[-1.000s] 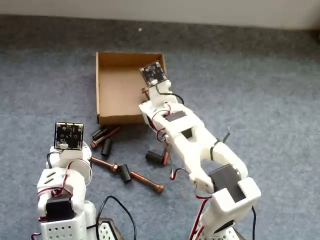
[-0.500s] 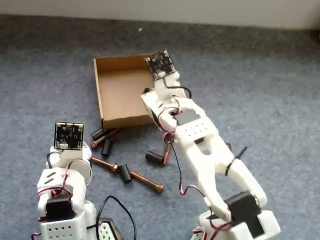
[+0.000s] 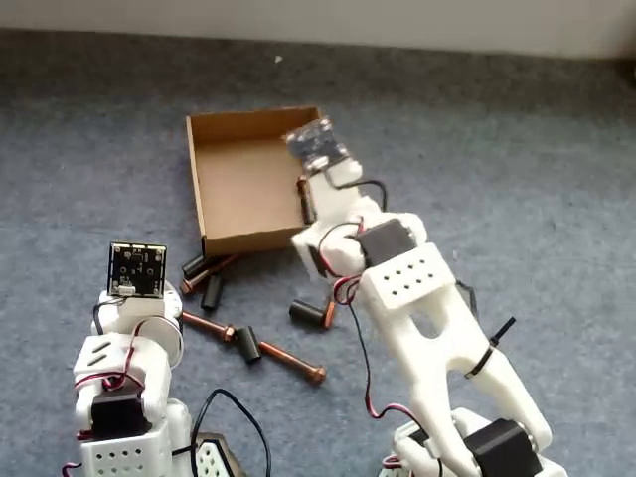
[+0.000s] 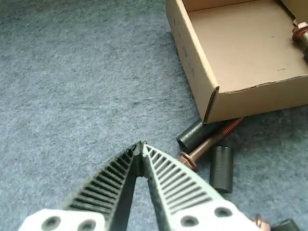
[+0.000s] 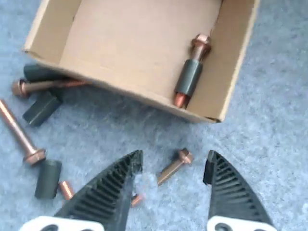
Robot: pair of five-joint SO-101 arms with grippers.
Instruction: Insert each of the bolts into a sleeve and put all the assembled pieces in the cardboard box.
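One assembled piece [image 5: 191,72] lies inside the cardboard box [image 5: 110,38], against its wall. Just outside, a bare bolt [image 5: 169,169] lies on the carpet [image 5: 279,96] under the right gripper [image 5: 174,155], whose jaws stand spread (nothing held). The left gripper [image 4: 141,145] is pressed together, near a loose sleeve [image 4: 222,169]. One piece is boxed, so the step in hand looks like the next pickup: pinch this bolt, then seat it in a sleeve.

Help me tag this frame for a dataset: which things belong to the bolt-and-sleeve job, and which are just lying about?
Belongs to the job:
- cardboard box
- assembled piece lying in the box
- loose bolt and others on the carpet
- loose sleeve and others
- right gripper, open
- left gripper, shut

Just there:
- grey carpet
- pale wall
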